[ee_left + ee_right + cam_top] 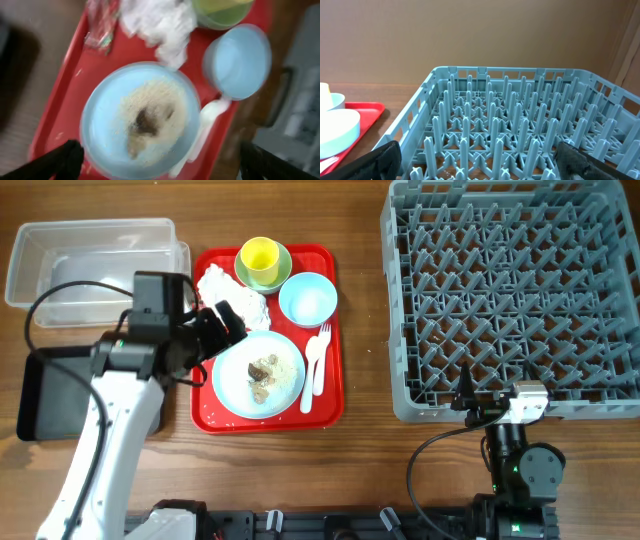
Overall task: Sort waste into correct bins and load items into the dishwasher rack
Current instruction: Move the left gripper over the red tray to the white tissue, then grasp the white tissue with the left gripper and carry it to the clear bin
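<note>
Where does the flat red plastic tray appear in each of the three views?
Overhead: flat red plastic tray left of centre.
Left wrist: tray fills most of the frame.
Right wrist: tray's corner at left edge.
Shared landmark: large grey plastic rack right of tray; blurred grey in left wrist.

Plate (236,387) on tray (214,418), left of rack (510,290)

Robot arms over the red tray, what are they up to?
They are clearing up after a meal. The left hand hovers open over the red tray, just above the crumpled napkin and the blue plate with food scraps, holding nothing. The right hand sits open at the near edge of the grey dishwasher rack, which looks empty. The yellow cup, blue bowl, fork and spoon are all on the tray, and the clear tub looks empty, so no sorting shows yet.
</note>
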`<state>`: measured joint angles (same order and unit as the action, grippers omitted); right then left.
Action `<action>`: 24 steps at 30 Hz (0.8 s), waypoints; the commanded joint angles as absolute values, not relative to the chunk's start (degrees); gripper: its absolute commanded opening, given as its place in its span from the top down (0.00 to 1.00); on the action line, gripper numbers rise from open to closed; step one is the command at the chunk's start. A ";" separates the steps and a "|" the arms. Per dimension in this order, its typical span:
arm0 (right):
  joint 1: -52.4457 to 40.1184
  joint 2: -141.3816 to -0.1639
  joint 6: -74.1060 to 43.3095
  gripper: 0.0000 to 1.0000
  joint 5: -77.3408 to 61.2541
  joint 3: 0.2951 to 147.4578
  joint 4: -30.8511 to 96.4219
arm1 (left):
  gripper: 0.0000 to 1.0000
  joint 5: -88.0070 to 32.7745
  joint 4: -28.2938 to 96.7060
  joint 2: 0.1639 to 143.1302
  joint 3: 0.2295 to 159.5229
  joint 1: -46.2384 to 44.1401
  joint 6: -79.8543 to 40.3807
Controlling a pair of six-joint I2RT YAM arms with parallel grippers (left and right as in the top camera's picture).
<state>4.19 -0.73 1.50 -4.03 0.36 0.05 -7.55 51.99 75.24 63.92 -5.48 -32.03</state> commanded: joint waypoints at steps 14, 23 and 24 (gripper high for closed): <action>4.36 -0.43 1.32 0.00 -3.53 0.32 -0.05 | 0.27 5.45 45.56 100.40 75.18 -10.44 -36.23; 4.36 -0.43 1.37 0.00 -3.53 0.32 -0.05 | 0.55 5.43 41.45 108.38 75.18 -11.57 -36.05; 4.36 -0.43 1.34 0.00 -3.53 0.32 -0.05 | 0.54 5.41 41.19 108.68 75.18 -11.57 -36.05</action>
